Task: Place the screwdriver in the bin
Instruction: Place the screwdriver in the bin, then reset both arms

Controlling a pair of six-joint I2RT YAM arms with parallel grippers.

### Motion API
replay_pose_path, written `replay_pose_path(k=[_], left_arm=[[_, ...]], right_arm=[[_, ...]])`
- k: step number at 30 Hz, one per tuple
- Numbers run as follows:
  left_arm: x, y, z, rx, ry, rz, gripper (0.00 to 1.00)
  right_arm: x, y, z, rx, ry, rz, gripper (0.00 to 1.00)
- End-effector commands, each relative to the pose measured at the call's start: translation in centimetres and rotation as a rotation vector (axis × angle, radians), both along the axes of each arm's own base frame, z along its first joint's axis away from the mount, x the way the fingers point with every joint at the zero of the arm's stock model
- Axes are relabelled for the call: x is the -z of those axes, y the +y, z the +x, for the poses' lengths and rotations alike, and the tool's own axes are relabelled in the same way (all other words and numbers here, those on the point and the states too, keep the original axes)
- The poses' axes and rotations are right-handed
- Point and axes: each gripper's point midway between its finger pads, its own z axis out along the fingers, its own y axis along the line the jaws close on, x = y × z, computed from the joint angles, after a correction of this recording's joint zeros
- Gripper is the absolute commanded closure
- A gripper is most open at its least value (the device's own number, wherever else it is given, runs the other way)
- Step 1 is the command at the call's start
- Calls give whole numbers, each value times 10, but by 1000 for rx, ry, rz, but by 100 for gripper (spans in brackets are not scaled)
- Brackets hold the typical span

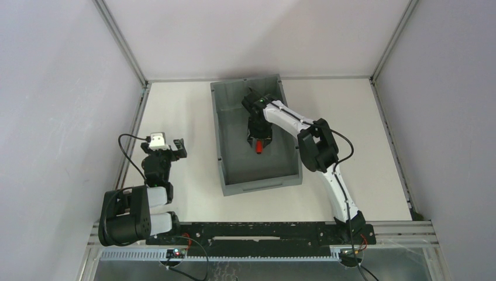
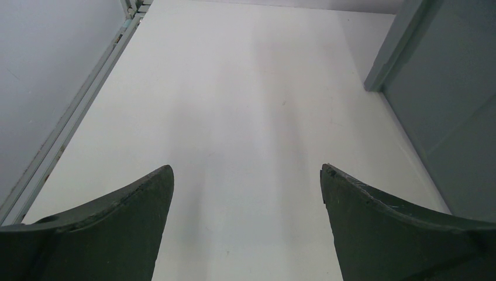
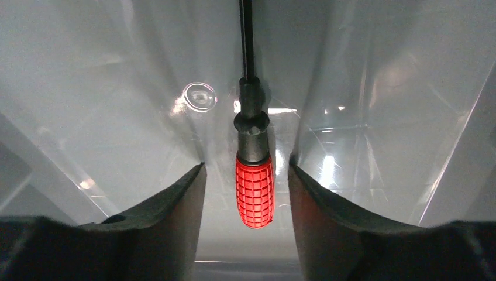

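Observation:
The screwdriver (image 3: 254,190), with a red ribbed handle and a thin black shaft, is inside the grey bin (image 3: 117,88), its shaft pointing away from the wrist camera. My right gripper (image 3: 246,167) stands open around the handle, with a gap on each side between the fingers (image 3: 175,205) and the handle. From above, my right gripper (image 1: 258,140) reaches down into the middle of the bin (image 1: 217,126), and the red screwdriver (image 1: 258,145) shows just below it. My left gripper (image 1: 175,146) is open and holds nothing, over the table left of the bin.
The bin's tall grey wall (image 2: 444,99) stands to the right of my left gripper (image 2: 247,170). A metal frame rail (image 2: 70,123) runs along the table's left edge. White enclosure walls surround the table.

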Motion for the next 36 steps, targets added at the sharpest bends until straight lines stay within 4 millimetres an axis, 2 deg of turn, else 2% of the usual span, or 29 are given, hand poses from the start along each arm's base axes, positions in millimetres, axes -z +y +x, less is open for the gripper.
replay_pose_path(k=[1,5,12,15,17,20,25,26,28,32,36], left_arm=[[-30,0,11,5,-92,7,0],[-30,-1,10,6,-92,7,0],[-30,0,10,5,-91,8,0],[-30,-1,11,6,-93,7,0],[-30,0,11,4,-92,7,0],[-30,-1,11,6,-93,7,0],[-30,0,11,5,-93,7,0],[-30,-1,11,6,-92,7,0],[-30,0,11,5,-92,7,0],[-30,-1,10,5,-92,8,0],[-30,-1,10,6,-92,7,0]], right_arm=[[-27,-1,5,-21,-57,19,37],[-55,1,7,-31,-107,52,31],[-117,5,9,-87,-229,142,21],[-146,5,10,-117,-300,175,11],[-167,4,12,-137,-356,195,1],[-195,-2,15,-161,-435,205,0],[-238,-24,22,-177,-556,191,0],[-259,-36,24,-176,-620,183,0],[-275,-50,28,-169,-673,168,0],[-300,-81,38,-146,-762,143,0],[-312,-117,48,-111,-830,113,0]])
